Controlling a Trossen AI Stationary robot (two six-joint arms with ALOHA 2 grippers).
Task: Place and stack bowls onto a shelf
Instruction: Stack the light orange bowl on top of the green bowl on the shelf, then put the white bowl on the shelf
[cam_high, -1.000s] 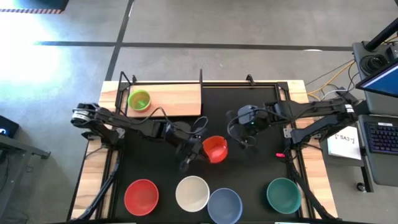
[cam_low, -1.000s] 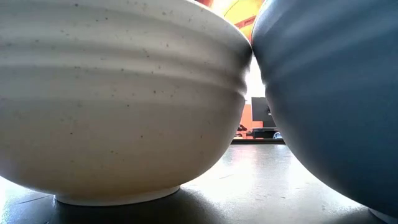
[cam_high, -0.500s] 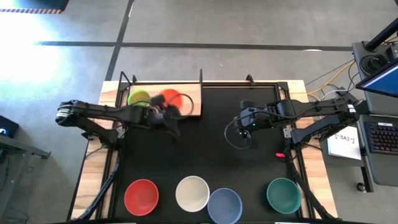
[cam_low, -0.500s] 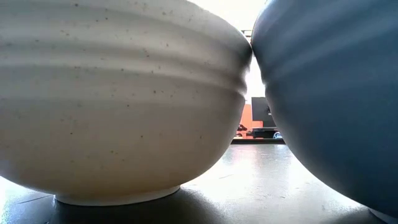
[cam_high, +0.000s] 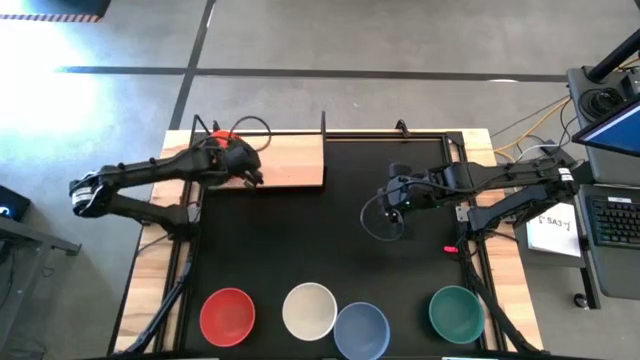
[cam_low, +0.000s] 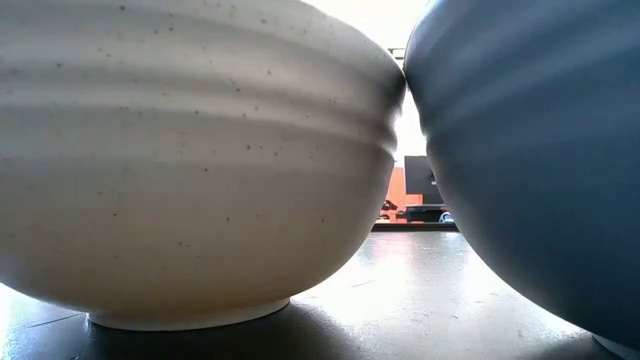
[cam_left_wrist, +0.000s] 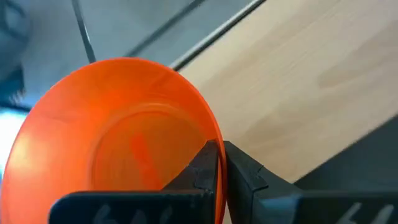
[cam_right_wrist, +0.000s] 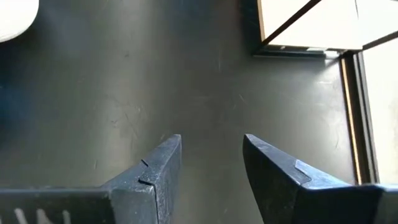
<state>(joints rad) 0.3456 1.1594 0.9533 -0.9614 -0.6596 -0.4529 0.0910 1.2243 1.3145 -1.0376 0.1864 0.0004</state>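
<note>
Black mat on the tabletop (cam_high: 330, 230), grey floor around, desk with laptop off to the right. Light-wood shelf (cam_high: 290, 160) sits at the mat's far-left corner.

Change in the last second: left pincer (cam_high: 238, 165) carried the orange-red bowl (cam_high: 228, 152) from mid-mat over to the shelf's left end, right where the green bowl stood. Green bowl no longer visible from above; arm and orange-red bowl cover that spot. Likely it's going in on top of it, can't confirm it's nested.

Left wrist view: fingers (cam_left_wrist: 208, 165) clamped tight on the rim of the orange-red bowl (cam_left_wrist: 118, 130), wood plank directly behind. Not released yet.

Right pincer (cam_high: 392, 200) parked over bare mat right of centre, fingers (cam_right_wrist: 161, 165) spread apart, nothing held.

Remaining, near edge of mat: red bowl (cam_high: 227, 316), white bowl (cam_high: 309, 310), pale blue bowl (cam_high: 361, 329) touching it, teal bowl (cam_high: 457, 312). All four large ones untouched.

Magenta and yellow bowls not seen.

Judgement: second small bowl nearly placed; release next.
</note>
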